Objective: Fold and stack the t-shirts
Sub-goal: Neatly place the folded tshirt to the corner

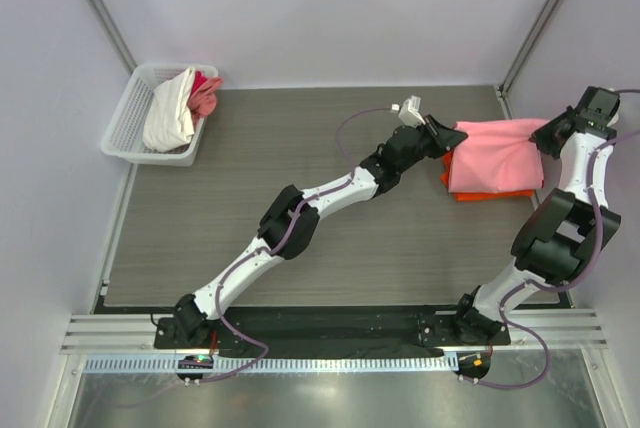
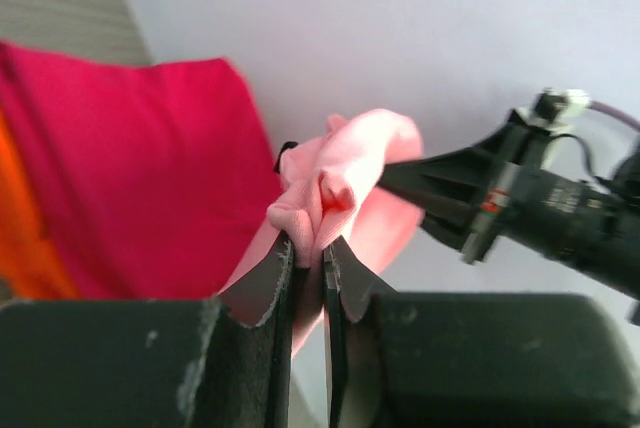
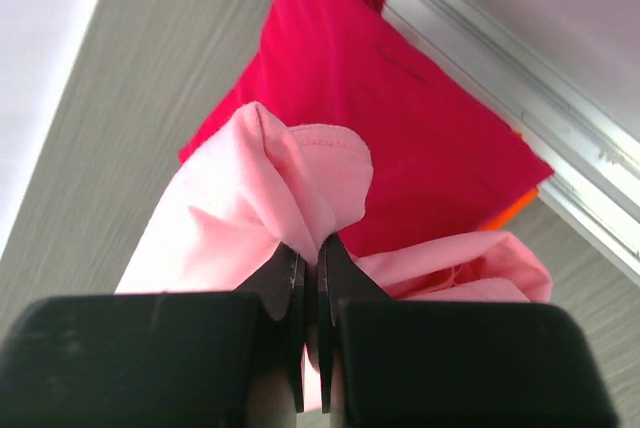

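Note:
A light pink t-shirt [image 1: 497, 153] hangs stretched between my two grippers above a stack at the table's far right. The stack holds a red t-shirt [image 3: 400, 118] over an orange one [image 1: 480, 195]. My left gripper [image 1: 447, 135] is shut on the pink shirt's left edge [image 2: 340, 193]. My right gripper [image 1: 549, 135] is shut on its right edge [image 3: 290, 188]. The red shirt also shows in the left wrist view [image 2: 130, 178], with orange [image 2: 25, 238] at its left.
A white basket [image 1: 128, 118] at the far left holds a white garment [image 1: 170, 108] and a pink-red one [image 1: 206, 93]. A metal frame rail [image 3: 560, 118] runs close along the stack's right side. Walls stand on three sides.

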Robot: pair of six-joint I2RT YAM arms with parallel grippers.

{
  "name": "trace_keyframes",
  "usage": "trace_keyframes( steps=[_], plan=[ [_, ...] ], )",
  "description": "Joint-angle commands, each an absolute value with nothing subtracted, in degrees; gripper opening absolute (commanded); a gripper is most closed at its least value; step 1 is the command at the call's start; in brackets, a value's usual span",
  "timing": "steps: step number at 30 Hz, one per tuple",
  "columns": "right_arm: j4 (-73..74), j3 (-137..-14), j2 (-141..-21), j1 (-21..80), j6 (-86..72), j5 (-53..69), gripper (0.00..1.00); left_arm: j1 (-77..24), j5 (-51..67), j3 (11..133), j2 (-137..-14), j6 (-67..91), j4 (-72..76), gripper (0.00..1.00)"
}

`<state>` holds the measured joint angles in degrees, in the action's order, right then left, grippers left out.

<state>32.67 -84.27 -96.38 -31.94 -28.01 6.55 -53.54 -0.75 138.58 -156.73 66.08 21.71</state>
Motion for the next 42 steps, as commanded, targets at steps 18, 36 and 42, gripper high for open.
trace_keyframes(
  steps=[18, 36, 42],
  plan=[
    [29.6, -104.7, -114.8, -31.4, -28.2, 7.5, 0.92, -49.8, -17.5, 149.6, -166.1, 71.5, 27.2, 1.0],
    [32.7, -82.0, -93.9, -27.6, -28.0, -5.6, 0.76, -45.5, -1.2, 114.5, -136.8, 68.4, 21.7, 0.95],
    [29.7, -79.2, -96.7, -30.5, -30.7, 1.8, 0.62, -48.0, 2.3, 113.2, -139.2, 72.0, 24.1, 0.77]
  ],
)
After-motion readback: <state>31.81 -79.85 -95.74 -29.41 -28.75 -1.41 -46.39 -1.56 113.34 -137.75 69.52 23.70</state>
